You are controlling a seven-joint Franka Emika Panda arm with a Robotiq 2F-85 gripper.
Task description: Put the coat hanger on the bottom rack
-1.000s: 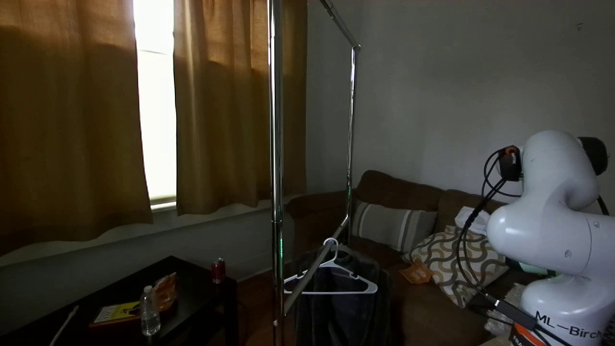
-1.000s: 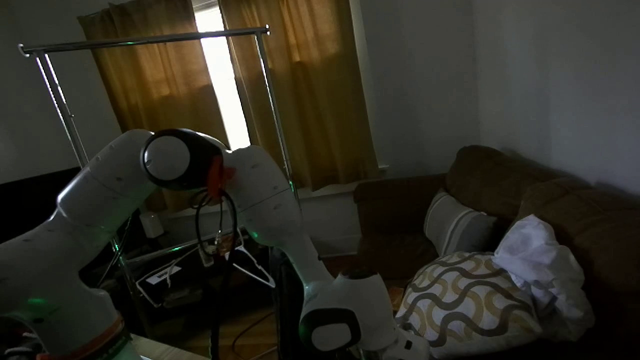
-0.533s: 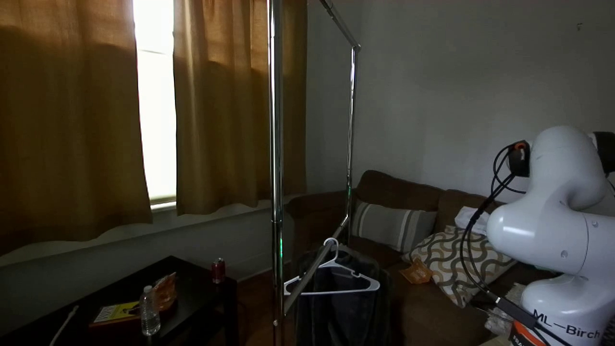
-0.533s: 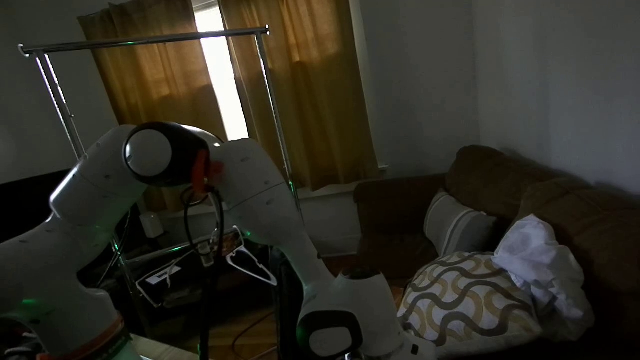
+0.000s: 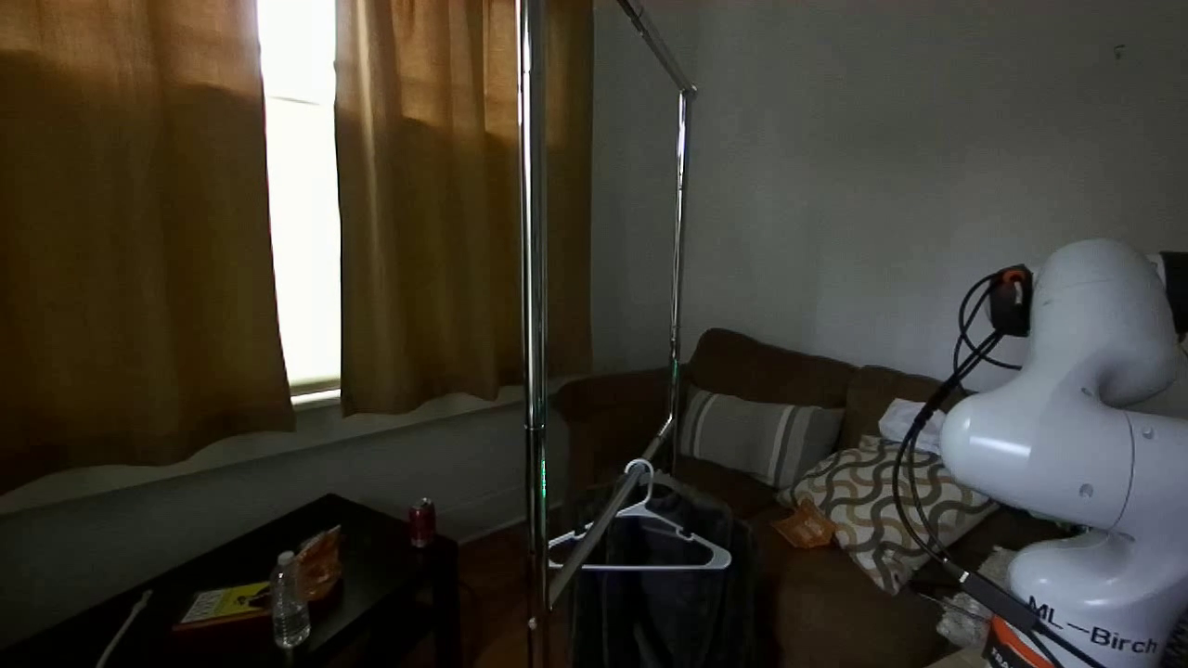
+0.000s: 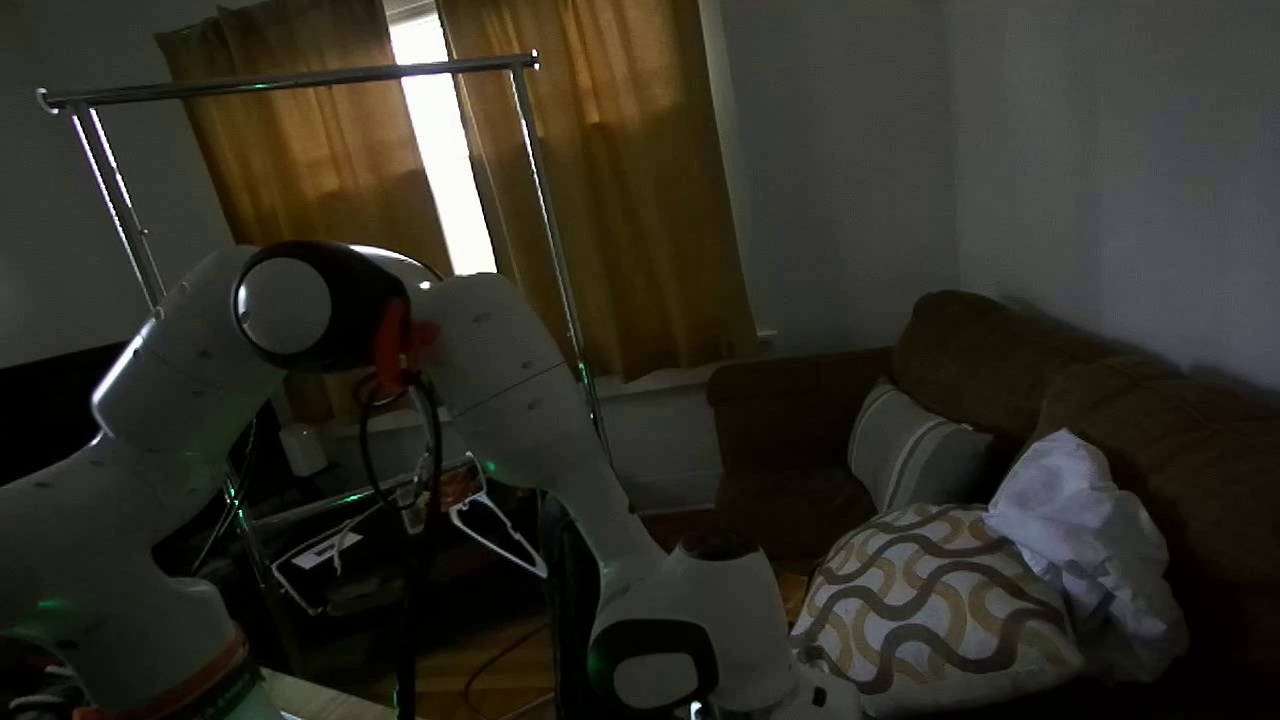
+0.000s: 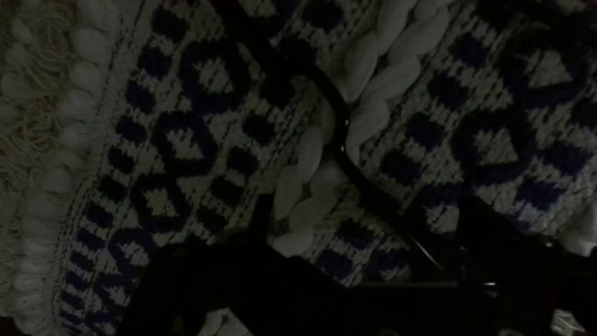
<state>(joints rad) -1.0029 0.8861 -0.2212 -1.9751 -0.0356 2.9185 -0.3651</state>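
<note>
The white coat hanger [image 5: 673, 567] hangs by its hook over the bottom rack [image 5: 601, 527], the low silver rail of the garment stand. In an exterior view, the hanger [image 6: 500, 550] shows partly, beside the arm, and the low rail [image 6: 320, 508] runs behind the arm's cables. My gripper [image 7: 368, 203] shows very dark in the wrist view, its fingers wide apart with nothing held between them. It is away from the hanger, over patterned fabric; both exterior views leave the gripper out of sight.
Dark clothing [image 5: 668, 617] hangs behind the hanger. A black table [image 5: 371, 529] bears a bottle [image 5: 290, 608] and a can [image 5: 421, 524]. A couch with a patterned pillow [image 6: 940, 610] stands beside the stand. A black cable-like strand [image 7: 343, 126] crosses the patterned fabric [image 7: 186, 144].
The arm has drawn back slightly, rightward in an exterior view and up and left in an exterior view. The hanger sways slightly on the rail.
</note>
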